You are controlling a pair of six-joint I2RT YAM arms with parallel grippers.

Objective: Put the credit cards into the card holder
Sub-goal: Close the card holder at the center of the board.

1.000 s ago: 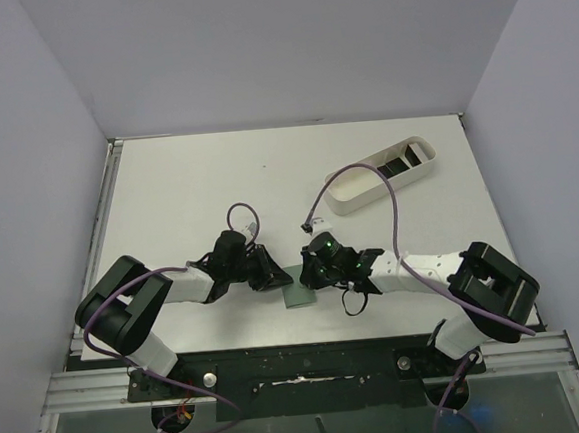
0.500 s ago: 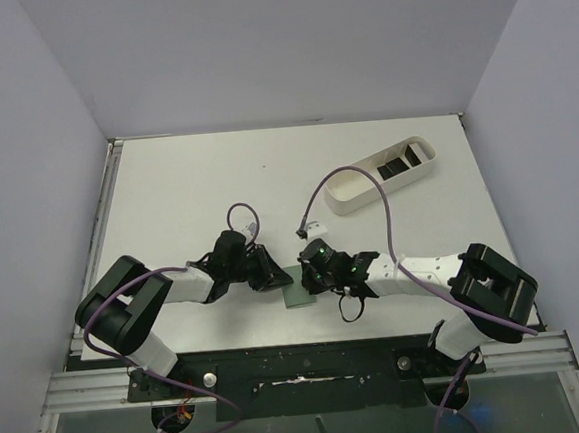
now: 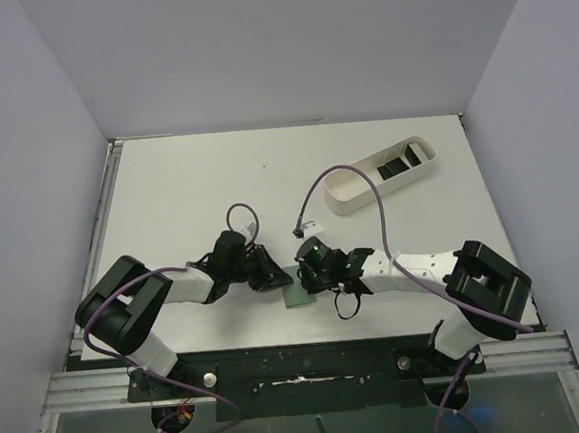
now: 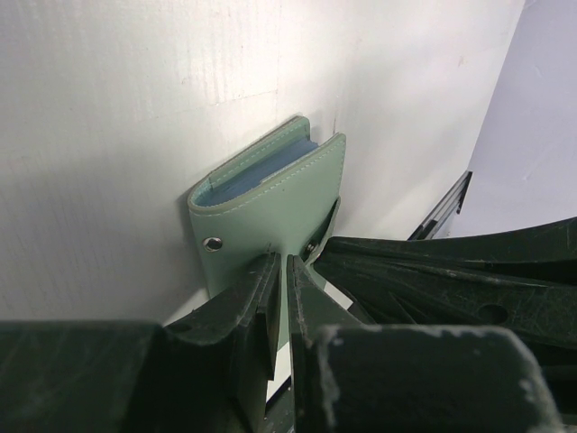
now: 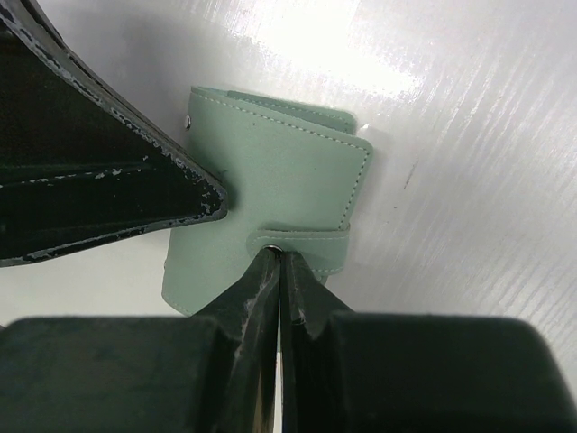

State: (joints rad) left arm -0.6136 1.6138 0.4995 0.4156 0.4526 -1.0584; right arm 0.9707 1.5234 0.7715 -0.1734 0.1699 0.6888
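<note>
Left wrist: left jaws pinch card holder (image 4: 270,194) cover; right jaws closed (tips at snap tab (image 5: 315,244)).

The white table (image 3: 187,184) in front of me carries two things. The grey-green card holder (image 3: 298,294) lies near the middle of its near edge. A long white tray (image 3: 368,198) sits well apart, toward the far right corner, askew to the edges.
</note>
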